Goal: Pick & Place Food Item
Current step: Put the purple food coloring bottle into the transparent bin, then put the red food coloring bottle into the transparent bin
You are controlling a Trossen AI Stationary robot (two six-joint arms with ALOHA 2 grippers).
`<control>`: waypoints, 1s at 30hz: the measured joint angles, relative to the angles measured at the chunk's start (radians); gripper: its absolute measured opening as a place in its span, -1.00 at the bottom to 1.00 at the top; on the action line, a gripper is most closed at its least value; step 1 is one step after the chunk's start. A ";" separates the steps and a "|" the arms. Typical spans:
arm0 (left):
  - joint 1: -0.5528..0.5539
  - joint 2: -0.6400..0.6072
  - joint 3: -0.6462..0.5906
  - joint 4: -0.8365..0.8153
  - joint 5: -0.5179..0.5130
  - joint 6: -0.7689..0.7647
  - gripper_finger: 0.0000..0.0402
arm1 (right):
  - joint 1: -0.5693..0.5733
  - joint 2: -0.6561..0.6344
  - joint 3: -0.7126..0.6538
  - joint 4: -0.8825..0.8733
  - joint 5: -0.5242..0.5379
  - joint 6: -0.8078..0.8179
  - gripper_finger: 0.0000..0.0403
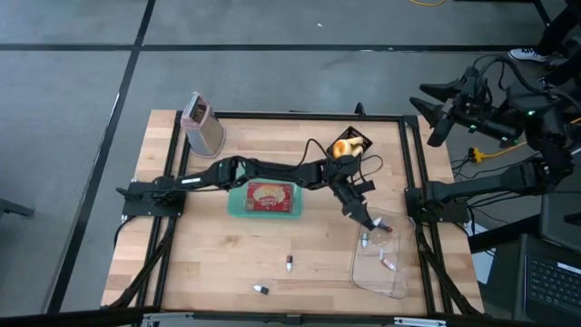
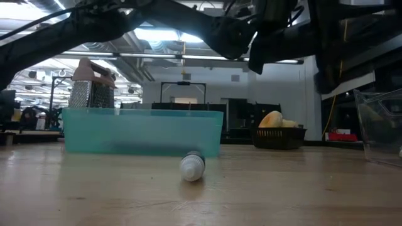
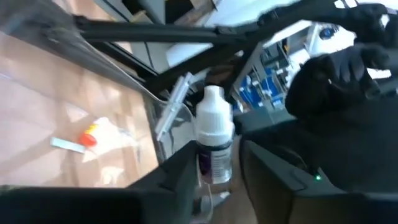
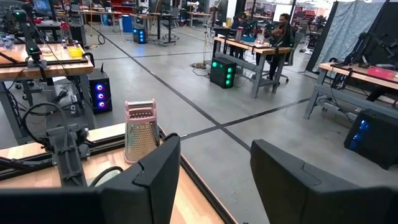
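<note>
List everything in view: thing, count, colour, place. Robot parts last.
Small bottle: one, white with a dark label, between the left hand's fingers over the clear bin.
Clear bin: one, transparent, table's near right corner, with small bottles inside.
Loose small bottles: two, white, on the table's near middle, apart from each other.
Teal tray: one, table centre, holding a red-printed packet.
Grater: one, metal with a pink top, far left of the table.
Basket: one, dark, far right-centre, holding yellowish food.
Table: one, light wood.
Left hand: reaching across to the clear bin, fingers about the small bottle.
Right hand: open, raised beyond the table's right edge, idle.
</note>
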 joint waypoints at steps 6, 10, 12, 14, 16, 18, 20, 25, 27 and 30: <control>0.005 0.001 -0.001 -0.030 -0.077 0.009 -0.05 | 0.000 0.013 0.000 0.000 0.000 0.000 -0.04; 0.005 0.001 0.000 -0.023 -0.102 0.011 0.05 | 0.000 0.022 0.000 0.000 0.000 -0.001 -0.04; 0.007 0.001 0.000 -0.020 -0.109 0.011 0.07 | 0.000 0.026 0.000 0.000 0.000 -0.005 -0.04; 0.008 0.001 0.000 -0.011 -0.109 0.011 0.09 | 0.000 0.028 0.000 0.001 0.000 -0.006 -0.04; 0.011 0.001 0.000 0.007 -0.109 0.005 0.09 | 0.000 0.030 0.000 0.000 0.000 -0.005 -0.04; 0.017 0.001 0.000 0.025 -0.116 -0.005 0.09 | 0.000 0.032 0.000 0.000 -0.001 -0.004 -0.04; 0.025 0.001 0.000 0.064 -0.119 -0.007 0.09 | 0.000 0.031 0.000 0.001 -0.010 -0.001 -0.04; 0.063 -0.044 -0.001 0.112 -0.174 0.017 0.05 | 0.000 0.031 0.000 0.057 -0.010 -0.010 -0.04; 0.084 -0.084 0.000 0.103 -0.210 0.060 0.02 | 0.000 0.035 0.000 0.091 -0.011 -0.029 -0.04; 0.118 -0.172 0.000 0.025 -0.261 0.155 -0.04 | 0.000 0.037 0.000 0.123 -0.013 -0.048 -0.04</control>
